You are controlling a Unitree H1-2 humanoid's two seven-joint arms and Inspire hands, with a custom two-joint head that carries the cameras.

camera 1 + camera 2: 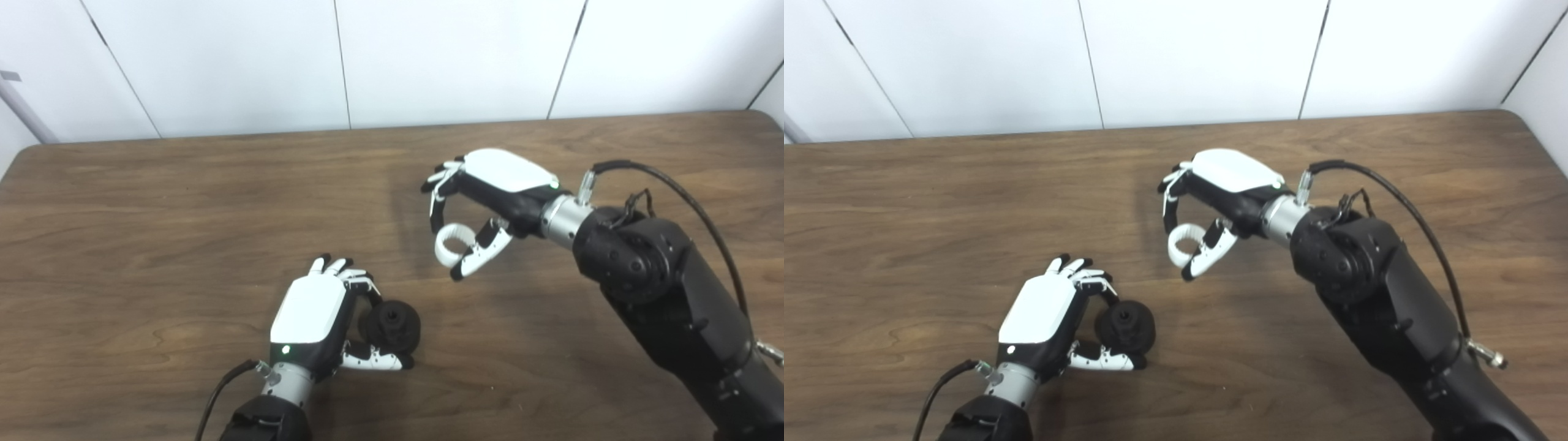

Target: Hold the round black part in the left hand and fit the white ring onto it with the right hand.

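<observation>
Left eye view first: on the near left, the left hand (315,318) had its fingers and thumb clamped on the round black part (392,324), held low over the wooden table (153,245) with its hub facing up and to the right. Moving right, the right hand (484,202) pinched the white ring (451,242) between fingers and thumb, hanging clear of the black part, up and to its right. My worry was that light pinch: a tilted approach could jam the ring on the hub's edge or flick it loose onto the tabletop. Behind, plain white wall panels (245,61) closed off the room.
</observation>
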